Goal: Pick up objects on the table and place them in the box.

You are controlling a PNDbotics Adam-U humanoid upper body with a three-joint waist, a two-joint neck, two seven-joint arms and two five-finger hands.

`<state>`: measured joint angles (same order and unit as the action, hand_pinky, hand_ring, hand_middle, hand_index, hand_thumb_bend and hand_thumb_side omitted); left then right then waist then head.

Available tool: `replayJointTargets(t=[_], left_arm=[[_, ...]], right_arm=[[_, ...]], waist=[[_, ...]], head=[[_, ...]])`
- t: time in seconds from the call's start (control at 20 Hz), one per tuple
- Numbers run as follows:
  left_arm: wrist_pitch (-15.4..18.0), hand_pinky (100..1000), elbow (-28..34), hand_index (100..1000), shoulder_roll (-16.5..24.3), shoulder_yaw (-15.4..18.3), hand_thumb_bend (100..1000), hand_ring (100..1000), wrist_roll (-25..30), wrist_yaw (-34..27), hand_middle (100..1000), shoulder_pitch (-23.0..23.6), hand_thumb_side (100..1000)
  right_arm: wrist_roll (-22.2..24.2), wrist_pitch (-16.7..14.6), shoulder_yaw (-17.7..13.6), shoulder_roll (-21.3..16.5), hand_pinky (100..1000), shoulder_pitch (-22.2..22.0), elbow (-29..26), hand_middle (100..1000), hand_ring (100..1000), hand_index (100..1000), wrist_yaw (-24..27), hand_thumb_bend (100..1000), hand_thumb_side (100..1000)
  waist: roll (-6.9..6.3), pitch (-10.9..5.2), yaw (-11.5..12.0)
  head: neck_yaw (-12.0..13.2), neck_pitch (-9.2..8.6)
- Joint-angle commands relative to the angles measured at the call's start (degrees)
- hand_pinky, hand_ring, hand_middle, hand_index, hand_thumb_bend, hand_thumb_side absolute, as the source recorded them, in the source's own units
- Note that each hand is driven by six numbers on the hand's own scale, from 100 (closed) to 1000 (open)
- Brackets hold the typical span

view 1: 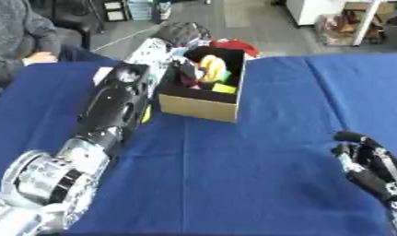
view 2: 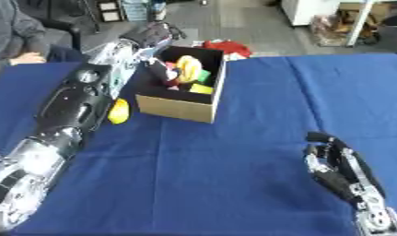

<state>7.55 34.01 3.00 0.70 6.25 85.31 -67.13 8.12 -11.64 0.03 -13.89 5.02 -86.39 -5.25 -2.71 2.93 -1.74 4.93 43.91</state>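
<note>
The robot's left arm stretches far across the blue-clothed worktop (view 1: 258, 175) to the open brown cardboard box (view 2: 175, 109), and its left hand (view 2: 150, 34) hangs just beyond the box's far-left corner. From here the hand reads as a dark, bunched shape, and I cannot tell whether its fingers are apart, together or clamped on anything. The reach makes sense to me as the placing step, since a hand has to come over the rim to let something drop inside.

Directly below and inward of those fingers, the box already holds a heap: a yellow curved piece (view 1: 213, 67), a yellow-green block (view 1: 224, 88), and some dark and reddish bits I cannot make out. A small rounded yellow object (view 2: 118, 112) lies on the cloth well short of the fingers, just beside the forearm and left of the box wall. It looks to me like the piece yet to be collected. A red bundle (view 2: 227, 47) lies behind the box.

The right hand (view 2: 336, 169) rests idle near the lower right corner, fingers apart and roughly level, well away from everything, probably kept clear of the working arm.
</note>
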Motion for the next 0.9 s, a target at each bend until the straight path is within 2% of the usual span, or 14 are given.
replayJointTargets(t=[0.05, 0.15, 0.25, 0.5, 0.7, 0.9], left_arm=[[-2.0, 812, 0.0, 964, 1.1, 0.9, 489, 799, -1.6, 1.6, 872, -1.0, 283], [-1.4, 813, 0.5, 964, 1.9, 1.1, 462, 800, -1.4, 0.4, 872, -0.9, 272], [1.0, 797, 1.8, 945, 3.4, 1.0, 386, 766, -0.4, -2.8, 828, -0.9, 250], [9.5, 784, 6.8, 916, 10.5, -0.5, 343, 726, 9.8, -13.4, 770, -0.5, 274], [13.5, 789, 9.1, 914, 16.2, -1.8, 395, 732, 19.0, -19.0, 775, 1.6, 324], [14.6, 789, 7.5, 908, 18.3, -3.0, 476, 738, 25.2, -18.1, 779, 4.3, 385]], right_arm=[[0.1, 0.0, -0.1, -0.6, 765, 0.6, -0.7, 742, 677, 808, 0.4, 100, 278], [0.1, 0.0, -0.1, -0.6, 765, 0.6, -0.8, 742, 677, 808, 0.4, 100, 280], [0.0, 0.0, -0.2, -0.7, 765, 0.5, -0.8, 743, 677, 808, 0.3, 100, 278], [-0.1, 0.0, -0.4, -1.0, 765, 0.4, -0.7, 743, 677, 808, 0.2, 100, 282], [-0.2, 0.0, -0.5, -1.2, 765, 0.2, -0.8, 743, 677, 808, 0.1, 100, 283], [-0.1, 0.0, -0.5, -1.3, 765, 0.2, -0.9, 744, 677, 807, 0.0, 100, 292]], waist=[[0.95, 0.28, 0.0], [0.90, 0.27, 0.0], [0.81, 0.21, 0.1], [0.38, 0.05, 0.5], [-0.14, -0.08, 0.9], [-0.30, -0.18, 1.0]], head=[[0.1, 0.21], [0.0, 0.21], [0.0, 0.21], [-0.4, 0.21], [-1.0, 0.21], [-1.3, 0.21]])
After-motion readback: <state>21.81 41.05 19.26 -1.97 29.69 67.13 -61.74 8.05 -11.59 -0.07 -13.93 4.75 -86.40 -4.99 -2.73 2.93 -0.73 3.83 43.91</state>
